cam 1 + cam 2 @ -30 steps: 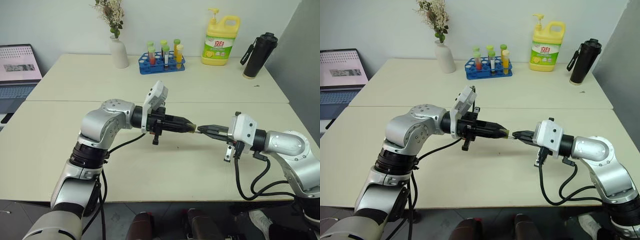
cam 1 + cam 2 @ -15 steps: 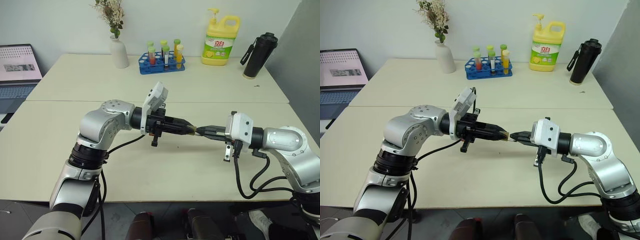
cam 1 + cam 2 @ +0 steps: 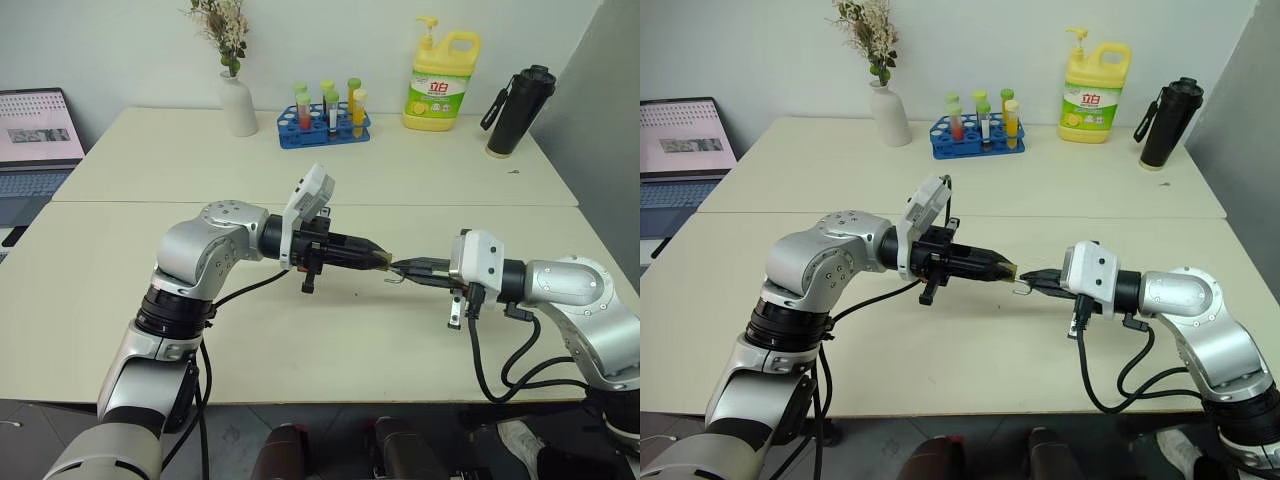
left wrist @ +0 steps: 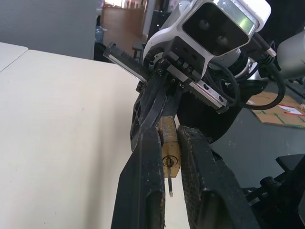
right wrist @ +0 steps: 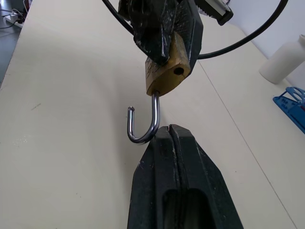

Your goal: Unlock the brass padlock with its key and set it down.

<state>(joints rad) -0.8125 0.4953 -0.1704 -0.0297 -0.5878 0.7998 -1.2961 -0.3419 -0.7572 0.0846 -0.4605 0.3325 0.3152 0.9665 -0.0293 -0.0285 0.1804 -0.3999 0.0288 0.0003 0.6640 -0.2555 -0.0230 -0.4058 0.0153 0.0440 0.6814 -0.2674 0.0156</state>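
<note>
My left gripper (image 3: pixel 379 260) is shut on the brass padlock (image 3: pixel 384 262) and holds it level above the table (image 3: pixel 330 350). Seen from the right wrist, the padlock (image 5: pixel 164 74) has its silvery shackle (image 5: pixel 143 136) out of the body at one end, hanging as an open hook. My right gripper (image 3: pixel 402 268) is shut, its fingertips (image 5: pixel 159 143) right against the shackle's bend, with the shackle beside them rather than between them. In the left wrist view the key (image 4: pixel 170 183) sticks out of the keyhole in the padlock (image 4: pixel 169 143).
Along the far side of the table stand a white vase of flowers (image 3: pixel 238 102), a blue rack of test tubes (image 3: pixel 323 127), a yellow detergent bottle (image 3: pixel 440 85) and a black flask (image 3: pixel 518 112). A laptop (image 3: pixel 35 140) sits off to the left.
The right gripper has tipped slightly downward at the padlock. The shackle now shows as an open hook below the padlock. The left arm has held still.
</note>
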